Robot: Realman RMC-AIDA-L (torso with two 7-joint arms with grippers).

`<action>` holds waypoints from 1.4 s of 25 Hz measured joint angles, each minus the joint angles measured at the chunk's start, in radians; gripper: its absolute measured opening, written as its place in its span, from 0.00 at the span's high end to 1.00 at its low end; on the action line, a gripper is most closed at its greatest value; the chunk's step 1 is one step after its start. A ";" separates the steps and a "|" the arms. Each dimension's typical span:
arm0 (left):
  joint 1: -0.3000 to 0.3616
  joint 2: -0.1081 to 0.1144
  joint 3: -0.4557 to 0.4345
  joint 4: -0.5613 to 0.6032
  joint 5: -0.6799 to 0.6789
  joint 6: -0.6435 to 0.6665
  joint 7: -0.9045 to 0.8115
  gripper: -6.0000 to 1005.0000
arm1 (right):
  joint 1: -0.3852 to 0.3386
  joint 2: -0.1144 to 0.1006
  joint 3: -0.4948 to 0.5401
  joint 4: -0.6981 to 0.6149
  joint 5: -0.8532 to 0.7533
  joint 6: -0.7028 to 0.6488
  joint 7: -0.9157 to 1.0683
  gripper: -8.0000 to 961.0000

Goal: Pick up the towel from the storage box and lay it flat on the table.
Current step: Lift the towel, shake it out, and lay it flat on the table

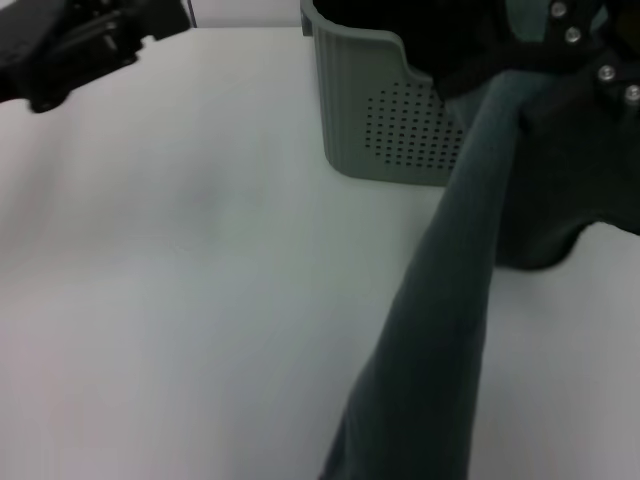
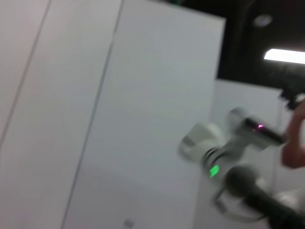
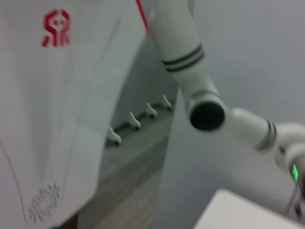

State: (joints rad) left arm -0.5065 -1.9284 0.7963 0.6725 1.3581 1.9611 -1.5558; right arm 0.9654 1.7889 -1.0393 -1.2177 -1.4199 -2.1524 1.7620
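Observation:
The towel (image 1: 450, 280) hangs as a long, narrow dark teal strip from my right gripper (image 1: 520, 80) at the top right of the head view. It runs down past the picture's lower edge, above the white table (image 1: 180, 300). The right gripper is shut on the towel's upper end, just in front of the storage box (image 1: 380, 110). The box is a grey-green basket with small holes at the far middle of the table. My left gripper (image 1: 70, 50) is a black shape raised at the far left, away from the towel. Neither wrist view shows the towel or the box.
A dark mass (image 1: 555, 200) under the right arm covers the table to the right of the box. The left wrist view shows a white wall and a white arm (image 2: 214, 152) farther off. The right wrist view shows a white body panel with a red logo (image 3: 57, 28).

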 joint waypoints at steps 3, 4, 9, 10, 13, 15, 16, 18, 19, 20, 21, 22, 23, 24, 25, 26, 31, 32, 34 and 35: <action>-0.019 -0.013 0.002 0.001 0.071 -0.071 0.006 0.62 | -0.005 0.002 0.004 -0.003 0.065 0.000 -0.025 0.99; -0.029 -0.020 0.003 0.000 0.103 -0.088 0.007 0.62 | -0.006 0.003 0.006 -0.004 0.081 0.000 -0.032 0.99; -0.085 -0.060 0.003 -0.013 0.204 -0.147 0.006 0.61 | -0.002 0.005 0.015 -0.004 0.132 0.001 -0.066 0.99; -0.095 -0.070 0.003 -0.017 0.214 -0.170 0.005 0.61 | -0.001 0.008 0.015 -0.003 0.136 0.001 -0.069 0.99; -0.126 -0.100 0.006 -0.026 0.247 -0.227 0.007 0.61 | 0.007 0.018 0.015 -0.002 0.138 0.001 -0.070 0.99; -0.156 -0.117 0.014 -0.040 0.272 -0.242 0.011 0.62 | 0.014 0.025 0.015 0.003 0.135 0.002 -0.074 0.99; -0.166 -0.122 0.018 -0.046 0.278 -0.244 0.012 0.62 | 0.018 0.028 0.014 0.010 0.133 0.003 -0.079 0.99; -0.195 -0.136 0.031 -0.064 0.283 -0.244 0.014 0.62 | 0.024 0.033 0.013 0.024 0.131 0.003 -0.089 0.99; -0.209 -0.143 0.040 -0.073 0.283 -0.244 0.014 0.62 | 0.027 0.035 0.012 0.032 0.130 0.003 -0.095 0.99; -0.218 -0.148 0.050 -0.076 0.283 -0.244 0.014 0.62 | 0.030 0.036 0.012 0.042 0.128 0.003 -0.100 0.99; -0.228 -0.155 0.062 -0.079 0.282 -0.243 0.014 0.62 | 0.034 0.037 0.012 0.052 0.123 0.003 -0.104 0.99; -0.234 -0.158 0.081 -0.080 0.276 -0.240 0.015 0.62 | 0.036 0.039 0.012 0.062 0.117 0.003 -0.107 0.99; -0.237 -0.161 0.098 -0.080 0.266 -0.238 0.016 0.62 | 0.039 0.039 0.012 0.070 0.111 0.003 -0.108 0.99; -0.239 -0.162 0.129 -0.080 0.241 -0.232 0.017 0.62 | 0.040 0.040 0.013 0.087 0.094 0.004 -0.110 0.99; -0.237 -0.163 0.157 -0.080 0.206 -0.224 0.019 0.62 | 0.040 0.041 0.014 0.099 0.080 0.004 -0.110 0.99; -0.234 -0.163 0.171 -0.079 0.185 -0.216 0.021 0.62 | 0.040 0.041 0.014 0.112 0.064 0.005 -0.110 0.99; -0.177 -0.149 0.187 -0.070 0.038 -0.154 0.047 0.62 | 0.016 0.034 0.024 0.176 0.004 0.006 -0.103 0.99; -0.161 -0.141 0.187 -0.069 0.008 -0.148 0.048 0.62 | 0.005 0.032 0.035 0.177 0.001 0.007 -0.102 0.99; -0.134 -0.123 0.187 -0.069 -0.036 -0.136 0.049 0.62 | -0.012 0.028 0.058 0.174 -0.001 0.007 -0.102 0.99; -0.123 -0.113 0.187 -0.068 -0.053 -0.127 0.049 0.62 | -0.019 0.025 0.068 0.173 -0.001 0.007 -0.101 0.99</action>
State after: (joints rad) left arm -0.6297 -2.0418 0.9830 0.6042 1.3048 1.8336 -1.5063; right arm 0.9460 1.8140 -0.9708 -1.0445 -1.4213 -2.1453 1.6606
